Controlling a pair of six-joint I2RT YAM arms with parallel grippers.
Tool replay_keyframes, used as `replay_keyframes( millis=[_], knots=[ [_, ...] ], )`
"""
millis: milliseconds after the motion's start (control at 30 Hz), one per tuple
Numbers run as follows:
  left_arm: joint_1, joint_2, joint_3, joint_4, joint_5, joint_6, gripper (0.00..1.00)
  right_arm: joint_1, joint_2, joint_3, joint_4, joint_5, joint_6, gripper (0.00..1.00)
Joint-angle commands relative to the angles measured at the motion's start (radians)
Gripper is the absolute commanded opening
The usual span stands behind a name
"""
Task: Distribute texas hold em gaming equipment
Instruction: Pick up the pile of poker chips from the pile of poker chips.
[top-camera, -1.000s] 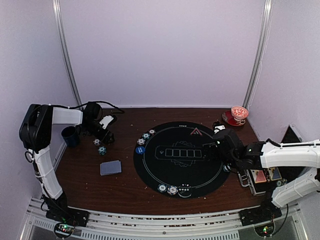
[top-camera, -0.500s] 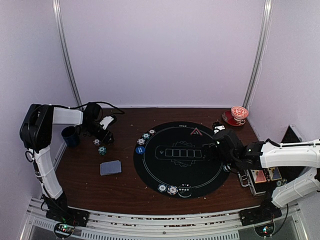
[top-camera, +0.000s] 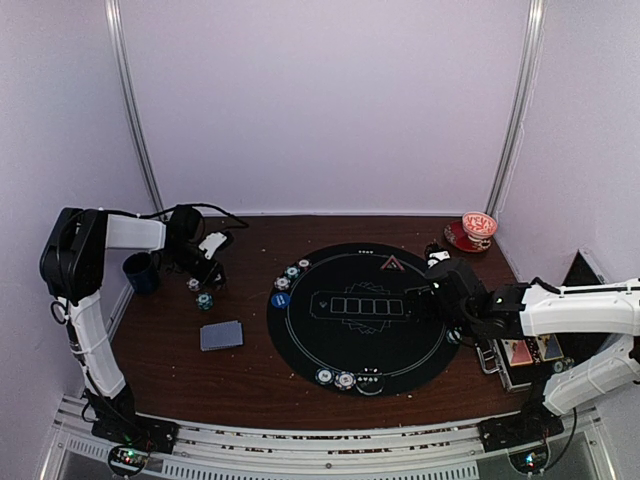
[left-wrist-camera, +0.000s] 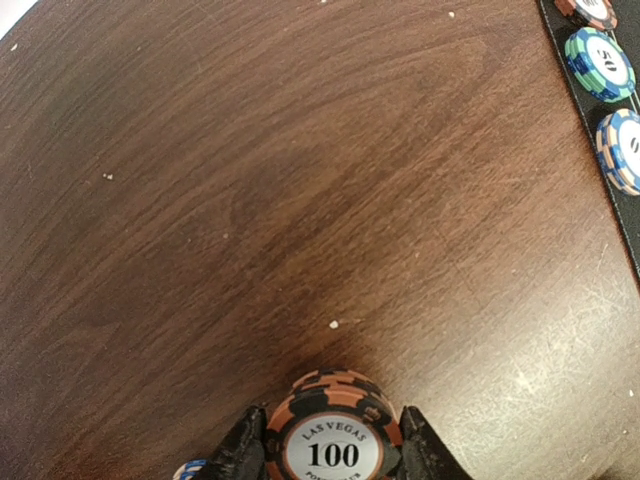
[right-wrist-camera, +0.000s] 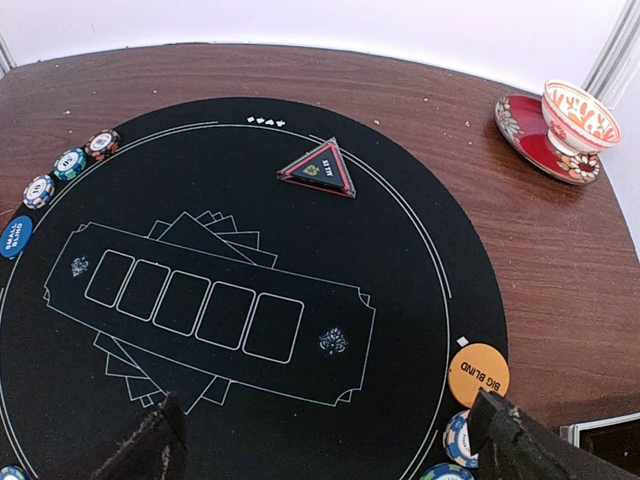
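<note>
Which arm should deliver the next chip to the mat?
Left. The left gripper is shut on the red 100 chip on the wooden table, ready to carry. The right gripper hangs open and empty over the mat.

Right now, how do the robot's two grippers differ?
The left gripper is shut on a red chip marked 100; the right gripper stands wide open, holding nothing. The left gripper is low over bare table, left of the mat; the right gripper hovers over the mat's right side. Both are black, with two fingers.
</note>
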Motion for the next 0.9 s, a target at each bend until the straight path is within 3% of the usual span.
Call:
replay_keyframes(
  millis=[0, 400, 633, 867],
  knots=[
    [0.010, -0.021, 0.005, 0.040, 0.006, -0.008, 0.39, 0.007, 0.009, 0.018, -0.002, 0.025, -0.008, 1.00],
    [0.009, -0.132, -0.041, 0.046, 0.011, -0.003, 0.36, 0.008, 0.012, 0.019, -0.001, 0.025, -0.009, 1.00],
    [0.005, -0.211, -0.094, 0.032, 0.105, 0.044, 0.35, 0.008, 0.014, 0.018, 0.000, 0.028, -0.010, 1.00],
    [-0.096, -0.295, -0.190, 0.032, 0.161, 0.111, 0.35, 0.008, 0.018, 0.018, 0.001, 0.032, -0.010, 1.00]
  ],
)
